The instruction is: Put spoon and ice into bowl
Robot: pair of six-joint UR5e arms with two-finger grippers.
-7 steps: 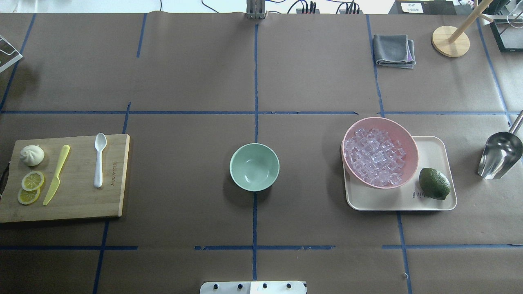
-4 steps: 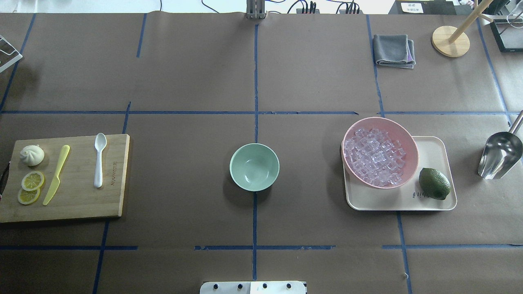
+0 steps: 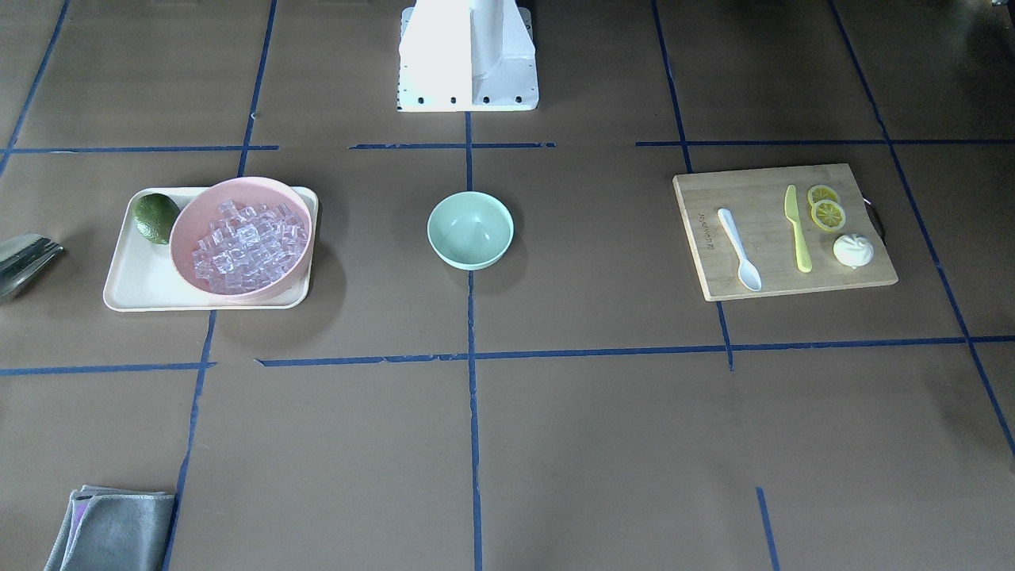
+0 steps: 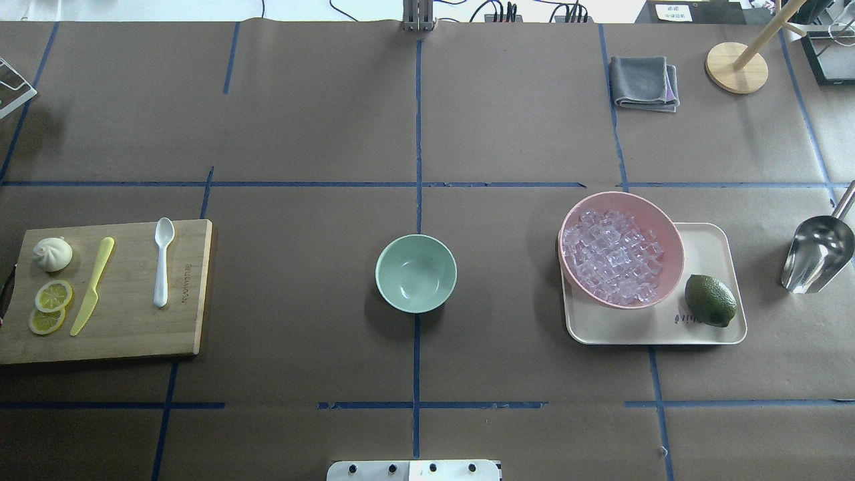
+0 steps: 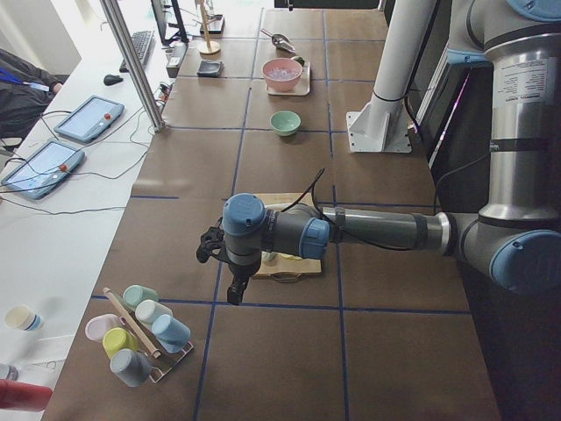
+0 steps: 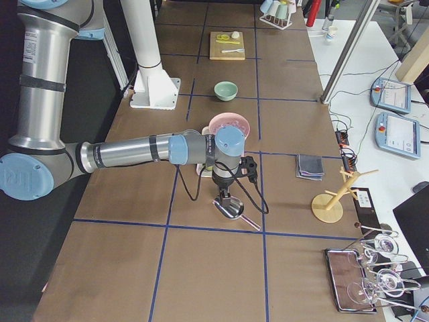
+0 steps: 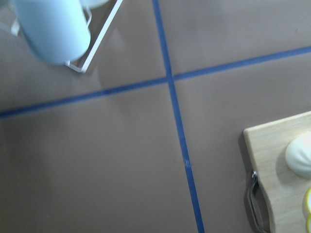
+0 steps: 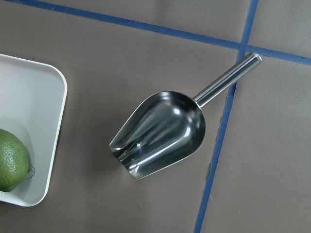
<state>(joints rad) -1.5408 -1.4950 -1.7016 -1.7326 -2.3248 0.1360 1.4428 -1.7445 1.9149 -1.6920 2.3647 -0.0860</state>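
Observation:
The white spoon (image 4: pixel 162 264) lies on the wooden cutting board (image 4: pixel 133 327) at the left, scoop pointing away from me; it also shows in the front view (image 3: pixel 737 246). The clear ice cubes (image 4: pixel 611 257) fill the pink bowl (image 4: pixel 621 195) on the right. The mint-green bowl (image 4: pixel 415 272) stands empty at the table's centre. My left gripper (image 5: pixel 235 294) hangs beyond the board's outer end; I cannot tell if it is open. My right gripper (image 6: pixel 224 196) hangs over a metal scoop (image 6: pixel 231 209); I cannot tell its state either.
The board also holds a yellow-green knife (image 4: pixel 92 286), lemon slices (image 4: pixel 53 295) and a bun (image 4: pixel 52 254). The pink bowl shares a cream tray (image 4: pixel 708 240) with a lime (image 4: pixel 710 300). The metal scoop (image 4: pixel 816 254) lies at the right edge. A grey cloth (image 4: pixel 644 82) lies far right.

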